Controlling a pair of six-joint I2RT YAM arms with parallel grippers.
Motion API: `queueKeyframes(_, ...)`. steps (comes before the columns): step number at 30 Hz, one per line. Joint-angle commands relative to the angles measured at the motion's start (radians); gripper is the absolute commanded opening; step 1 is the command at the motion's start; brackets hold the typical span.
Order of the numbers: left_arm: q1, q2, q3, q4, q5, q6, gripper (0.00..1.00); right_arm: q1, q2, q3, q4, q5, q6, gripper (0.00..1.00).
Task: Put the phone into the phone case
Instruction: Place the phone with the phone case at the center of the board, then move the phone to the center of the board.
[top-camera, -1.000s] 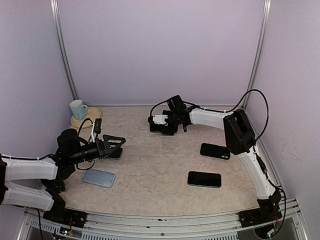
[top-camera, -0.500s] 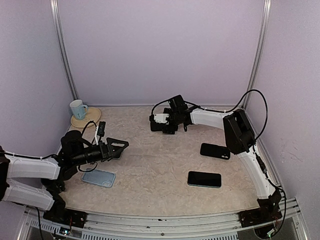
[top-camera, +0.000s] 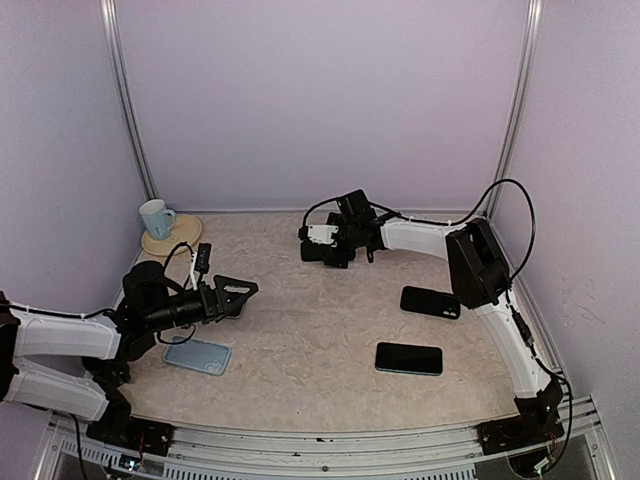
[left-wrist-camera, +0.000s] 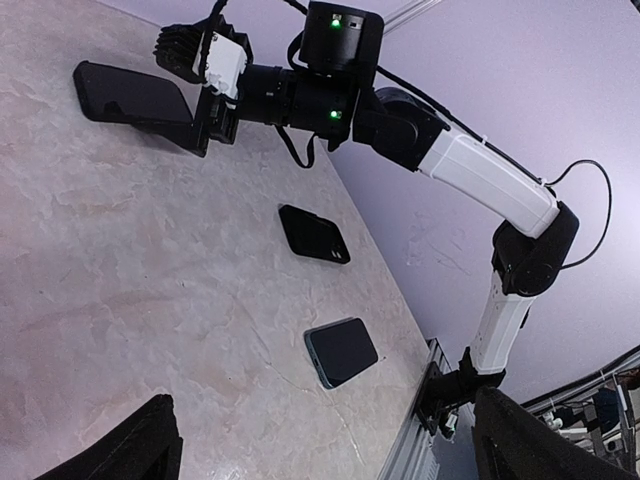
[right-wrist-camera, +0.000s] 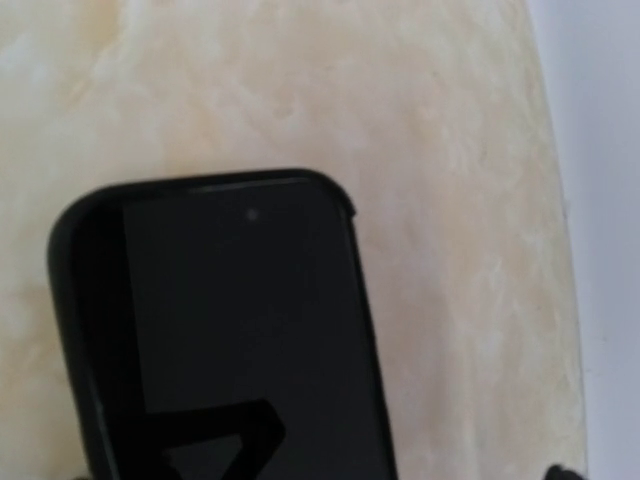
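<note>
Far back on the counter (top-camera: 300, 345), the right pincer (top-camera: 314, 248) stands spread over the cased phone (right-wrist-camera: 230, 320); the left pincer (top-camera: 245, 296) gapes empty.

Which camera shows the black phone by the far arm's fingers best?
Right wrist: the phone fills the frame, case rim clear. Left wrist shows it small and slanted; overhead, the right arm mostly hides it.

From the top cam I count four dark phones (top-camera: 430, 301) (top-camera: 409, 358) (left-wrist-camera: 128, 94) and one light blue case (top-camera: 197, 355), though phone versus case is hard to call; one mug (top-camera: 155, 217); one saucer (top-camera: 178, 240).
</note>
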Motion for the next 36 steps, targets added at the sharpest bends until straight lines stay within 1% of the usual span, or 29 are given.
queueKeyframes(1,-0.012,-0.002,0.022,0.003,-0.024,0.007,0.99,-0.001,0.009,0.018,0.069,0.012,0.069,0.97)
queueKeyframes(3,-0.015,-0.009,0.017,0.002,-0.028,0.005,0.99,0.007,0.024,0.022,0.092,0.035,0.076,0.97)
queueKeyframes(6,-0.018,-0.021,0.012,-0.004,-0.035,0.005,0.99,0.018,0.051,0.027,0.128,0.114,0.069,0.98)
queueKeyframes(10,-0.021,-0.042,0.008,-0.03,-0.052,0.009,0.99,0.024,0.025,0.005,0.127,0.111,0.087,0.97)
queueKeyframes(14,-0.022,-0.068,0.002,-0.053,-0.083,0.019,0.99,0.036,-0.095,-0.105,0.152,0.078,0.154,0.97)
queueKeyframes(16,-0.023,-0.074,0.005,-0.068,-0.103,0.03,0.99,0.048,-0.172,-0.187,0.177,0.089,0.189,0.99)
queueKeyframes(19,-0.026,-0.082,0.01,-0.095,-0.142,0.047,0.99,0.063,-0.274,-0.285,0.203,0.115,0.252,1.0)
queueKeyframes(27,-0.026,-0.145,0.046,-0.253,-0.274,0.102,0.99,0.073,-0.499,-0.483,0.17,0.108,0.562,1.0)
queueKeyframes(31,-0.019,-0.18,0.077,-0.343,-0.347,0.129,0.99,0.077,-0.596,-0.595,0.17,0.104,0.666,1.0)
queueKeyframes(33,-0.01,-0.19,0.09,-0.38,-0.379,0.134,0.99,0.077,-0.637,-0.645,0.169,0.087,0.704,1.0)
queueKeyframes(36,0.014,-0.194,0.097,-0.416,-0.416,0.126,0.99,0.079,-0.697,-0.722,0.177,0.008,0.714,1.0)
